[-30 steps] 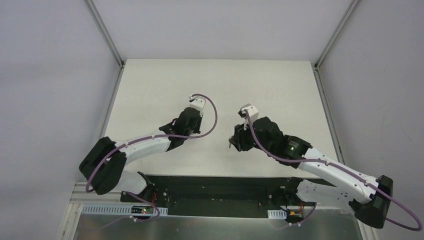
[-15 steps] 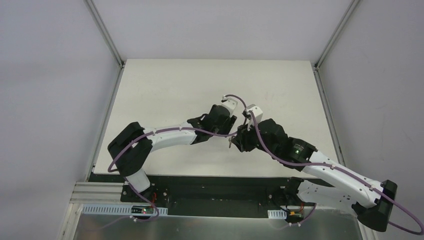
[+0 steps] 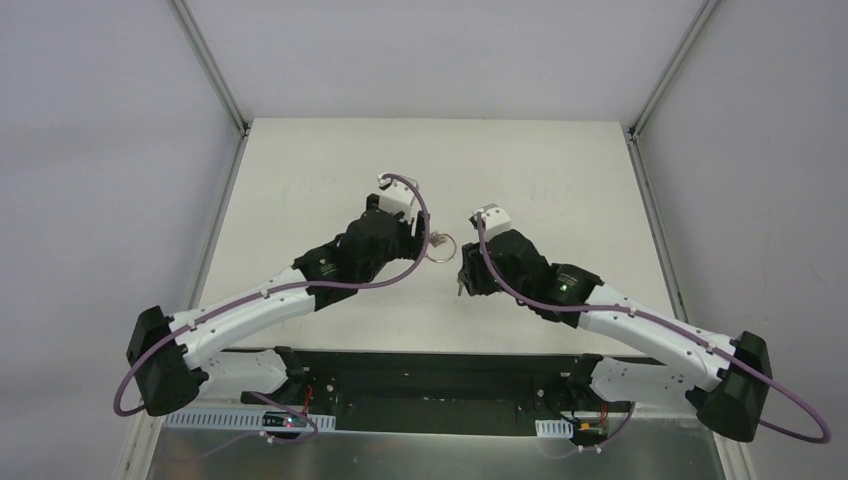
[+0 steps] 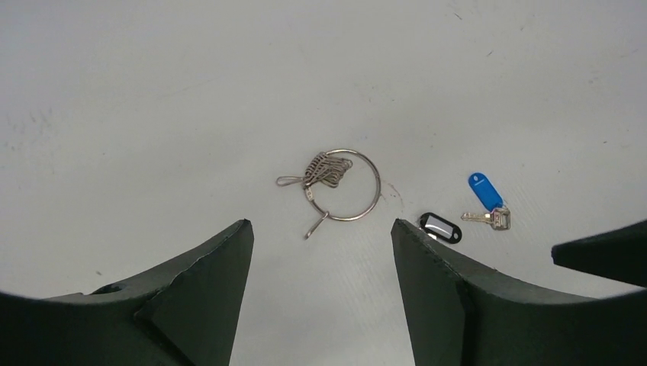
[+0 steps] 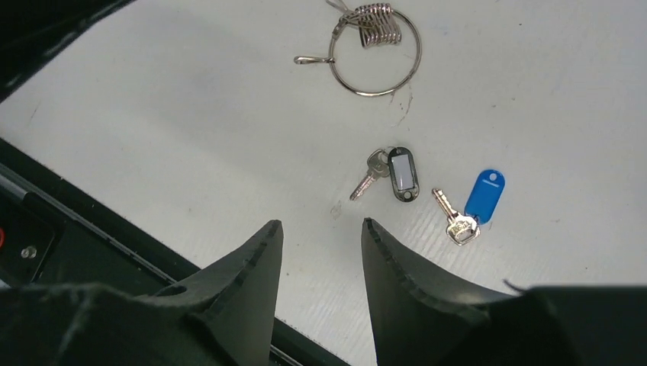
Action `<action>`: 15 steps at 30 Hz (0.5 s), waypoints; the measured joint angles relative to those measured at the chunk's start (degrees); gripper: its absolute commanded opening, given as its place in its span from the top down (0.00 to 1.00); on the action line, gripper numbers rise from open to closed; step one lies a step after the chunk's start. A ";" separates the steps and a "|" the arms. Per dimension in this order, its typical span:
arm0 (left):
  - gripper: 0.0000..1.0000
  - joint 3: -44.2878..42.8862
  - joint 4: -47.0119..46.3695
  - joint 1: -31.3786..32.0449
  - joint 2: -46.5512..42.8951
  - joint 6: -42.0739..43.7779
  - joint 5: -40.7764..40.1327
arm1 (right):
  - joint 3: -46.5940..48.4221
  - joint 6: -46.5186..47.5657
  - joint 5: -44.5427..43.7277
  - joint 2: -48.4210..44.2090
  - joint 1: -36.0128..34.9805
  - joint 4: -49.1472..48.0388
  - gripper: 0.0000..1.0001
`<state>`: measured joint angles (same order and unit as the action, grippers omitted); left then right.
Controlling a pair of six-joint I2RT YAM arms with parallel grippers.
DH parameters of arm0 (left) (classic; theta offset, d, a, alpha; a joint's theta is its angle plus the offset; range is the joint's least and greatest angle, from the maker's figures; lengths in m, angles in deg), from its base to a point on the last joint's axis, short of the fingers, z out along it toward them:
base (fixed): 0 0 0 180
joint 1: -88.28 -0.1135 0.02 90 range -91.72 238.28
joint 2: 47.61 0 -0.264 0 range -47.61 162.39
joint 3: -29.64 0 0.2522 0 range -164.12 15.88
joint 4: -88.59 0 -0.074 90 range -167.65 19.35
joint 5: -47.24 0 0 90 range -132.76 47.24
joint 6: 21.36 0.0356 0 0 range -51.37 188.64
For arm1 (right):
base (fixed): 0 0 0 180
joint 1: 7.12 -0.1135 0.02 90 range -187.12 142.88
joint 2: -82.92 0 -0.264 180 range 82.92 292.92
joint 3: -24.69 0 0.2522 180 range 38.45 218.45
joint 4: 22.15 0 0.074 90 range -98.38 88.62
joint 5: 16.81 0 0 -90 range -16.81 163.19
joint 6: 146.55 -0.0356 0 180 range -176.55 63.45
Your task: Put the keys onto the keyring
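While left end effector point(image 4: 320, 229), right end effector point(image 5: 320, 224) gape, silver wire keyring point(image 4: 326, 169) near keys point(image 5: 403, 174).

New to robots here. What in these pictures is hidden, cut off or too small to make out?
Top view: the blue key and black key, too small or covered by the right arm.
Left wrist view: most of the black key's blade, behind a left finger.
Right wrist view: a wire end of the keyring, cut off by the top edge.
All views: whether the keyring's wire has a gap, too fine.
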<state>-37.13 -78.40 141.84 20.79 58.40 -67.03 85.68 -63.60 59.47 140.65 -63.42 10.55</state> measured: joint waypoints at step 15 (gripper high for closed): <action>0.29 8.22 9.86 0.02 -16.98 -4.81 -1.29 | 16.31 -1.64 -1.92 26.10 6.43 -2.01 0.63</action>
<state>-28.91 -68.54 141.87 3.81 53.59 -68.32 101.98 -65.24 57.55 166.75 -56.99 8.54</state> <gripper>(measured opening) 0.702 0.384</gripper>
